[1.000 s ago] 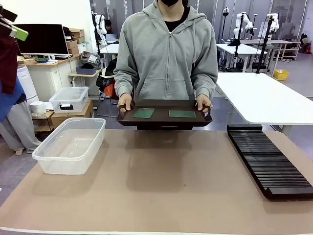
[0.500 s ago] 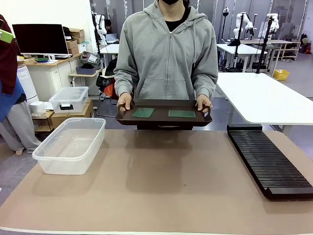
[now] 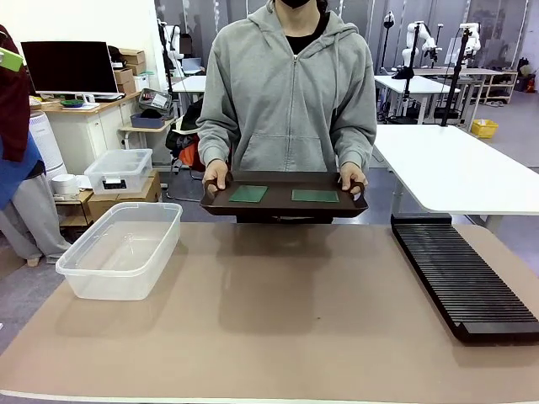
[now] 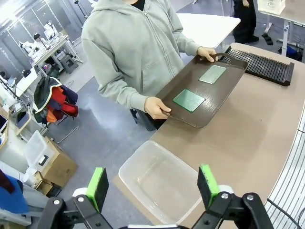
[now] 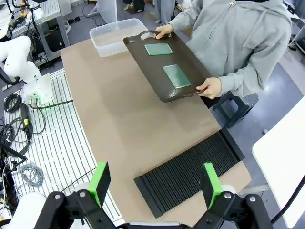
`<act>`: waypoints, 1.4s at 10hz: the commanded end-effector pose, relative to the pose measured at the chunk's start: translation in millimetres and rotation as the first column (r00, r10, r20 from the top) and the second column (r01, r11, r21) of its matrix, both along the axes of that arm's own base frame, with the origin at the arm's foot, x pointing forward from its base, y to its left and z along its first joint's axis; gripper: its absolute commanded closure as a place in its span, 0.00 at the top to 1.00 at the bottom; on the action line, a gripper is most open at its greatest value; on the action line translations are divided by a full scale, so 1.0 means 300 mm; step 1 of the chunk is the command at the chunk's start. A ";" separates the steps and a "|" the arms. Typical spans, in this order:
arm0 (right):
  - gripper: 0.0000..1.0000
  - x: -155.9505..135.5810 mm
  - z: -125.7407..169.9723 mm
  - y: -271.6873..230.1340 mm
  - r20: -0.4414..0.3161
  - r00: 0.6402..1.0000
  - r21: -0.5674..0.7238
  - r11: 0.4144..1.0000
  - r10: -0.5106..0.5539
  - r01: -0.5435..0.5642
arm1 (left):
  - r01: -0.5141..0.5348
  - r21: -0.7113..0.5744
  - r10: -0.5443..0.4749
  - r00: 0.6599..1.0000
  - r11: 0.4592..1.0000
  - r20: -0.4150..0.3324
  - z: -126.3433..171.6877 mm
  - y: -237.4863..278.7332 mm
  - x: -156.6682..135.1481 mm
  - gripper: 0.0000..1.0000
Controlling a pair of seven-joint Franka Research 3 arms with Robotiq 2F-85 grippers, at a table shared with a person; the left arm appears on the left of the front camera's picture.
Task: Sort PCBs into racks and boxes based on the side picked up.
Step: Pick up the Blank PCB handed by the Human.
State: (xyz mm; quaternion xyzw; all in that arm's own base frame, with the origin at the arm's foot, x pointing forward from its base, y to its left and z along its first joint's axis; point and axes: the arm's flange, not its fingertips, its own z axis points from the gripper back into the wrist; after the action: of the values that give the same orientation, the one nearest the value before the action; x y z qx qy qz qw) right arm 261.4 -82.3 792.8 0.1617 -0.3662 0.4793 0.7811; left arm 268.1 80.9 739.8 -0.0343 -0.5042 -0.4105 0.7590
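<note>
A person in a grey hoodie holds a dark brown tray (image 3: 284, 204) by both handles above the table's far edge. Two green PCBs lie flat on it: one on the left (image 3: 248, 194) and one on the right (image 3: 315, 195). They also show in the left wrist view as PCB (image 4: 188, 100) and PCB (image 4: 212, 74), and in the right wrist view as PCB (image 5: 158, 49) and PCB (image 5: 177, 76). The clear box (image 3: 123, 249) sits at the table's left, the black slotted rack (image 3: 461, 274) at its right. My left gripper (image 4: 154, 187) and right gripper (image 5: 156, 184) hang high above the table, both open, holding nothing.
A brown mat (image 3: 278, 320) covers the table between the box and the rack. A smaller lidded clear box (image 3: 119, 171) stands on cartons behind the table's left. A white table (image 3: 455, 168) stands at the back right.
The person's tray has shifted very slightly to the right. My grippers have moved slightly too.
</note>
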 end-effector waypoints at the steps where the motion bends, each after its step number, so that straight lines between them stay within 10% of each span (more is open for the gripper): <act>1: 1.00 -0.001 0.000 -0.004 0.000 1.000 0.002 1.000 -0.001 0.001 | 0.007 0.039 -0.004 0.997 0.999 -0.073 0.050 -0.001 -0.007 1.00; 5: 1.00 0.023 0.061 -0.112 -0.083 0.990 0.035 0.994 0.110 -0.108 | 0.108 0.093 -0.098 0.989 0.990 -0.107 0.158 0.029 -0.066 1.00; 14: 1.00 -0.080 0.186 -0.167 -0.017 0.999 -0.014 0.999 0.029 -0.029 | 0.108 0.032 -0.104 0.989 0.994 -0.110 0.185 0.086 -0.067 1.00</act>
State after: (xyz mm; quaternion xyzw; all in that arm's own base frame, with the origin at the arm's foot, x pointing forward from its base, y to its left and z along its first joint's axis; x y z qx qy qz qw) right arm 235.1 -132.3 852.5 0.1584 -0.3556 0.4883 0.7811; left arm 248.7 105.9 795.8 -0.0663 -0.4497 -0.4563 0.7650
